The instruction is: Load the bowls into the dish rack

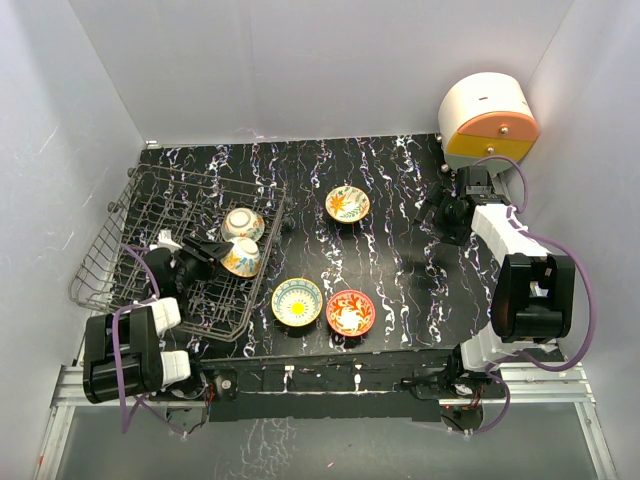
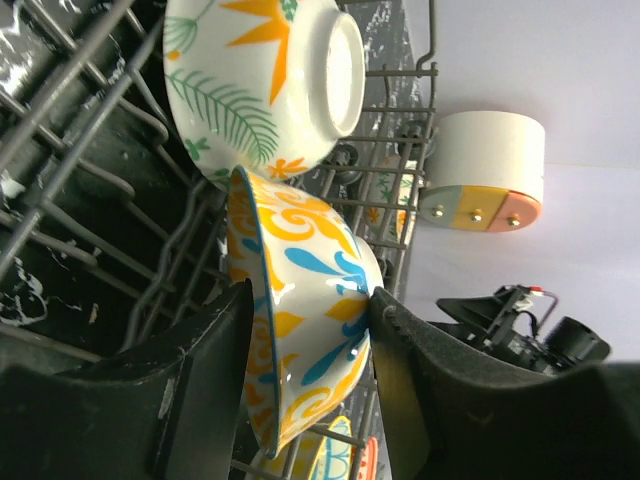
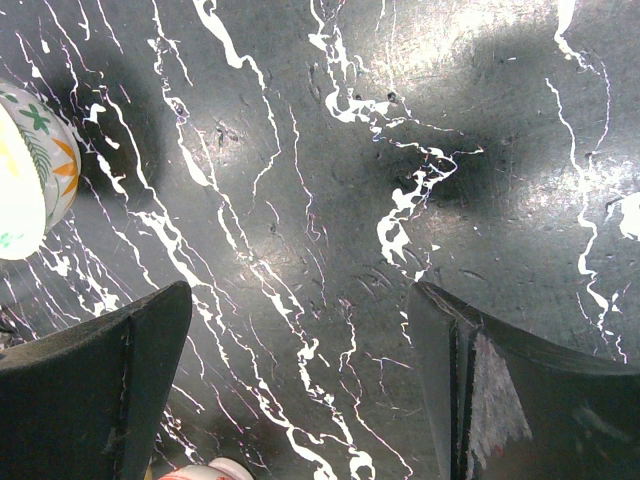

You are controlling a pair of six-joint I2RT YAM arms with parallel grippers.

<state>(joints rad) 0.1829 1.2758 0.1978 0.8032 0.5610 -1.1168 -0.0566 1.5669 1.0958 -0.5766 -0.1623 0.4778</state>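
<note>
Dark grey wire forms the dish rack (image 1: 140, 215), which stands on the left part of the black, white-veined tabletop (image 1: 400, 260). Two of the bowls are inside it, near its right side. The leaf-patterned bowl (image 2: 250, 80) lies tilted on the wires, its white foot ring turned up. Just beside it the yellow-and-blue bowl (image 2: 300, 340) lies upside down and tilted on the rack, and the two seem to touch.

The left gripper (image 2: 308, 293) reaches into the rack with this yellow-and-blue bowl between its jaws. One jaw is at the rim and the other at the foot, both very close to the ceramic. I cannot tell if they press the bowl or are only next to it.

Three bowls sit upright on the tabletop outside the rack. The orange-flower bowl (image 1: 347, 204) is toward the far side. The yellow-centred bowl (image 1: 297, 301) and the red-orange bowl (image 1: 351, 312) are nearer to the arms and just beside each other.

The right gripper (image 3: 300, 290) hangs over bare tabletop at the far right with its jaws wide and nothing between them. A round white container (image 1: 488, 122) with an orange and a yellow front stands in the far right corner.
</note>
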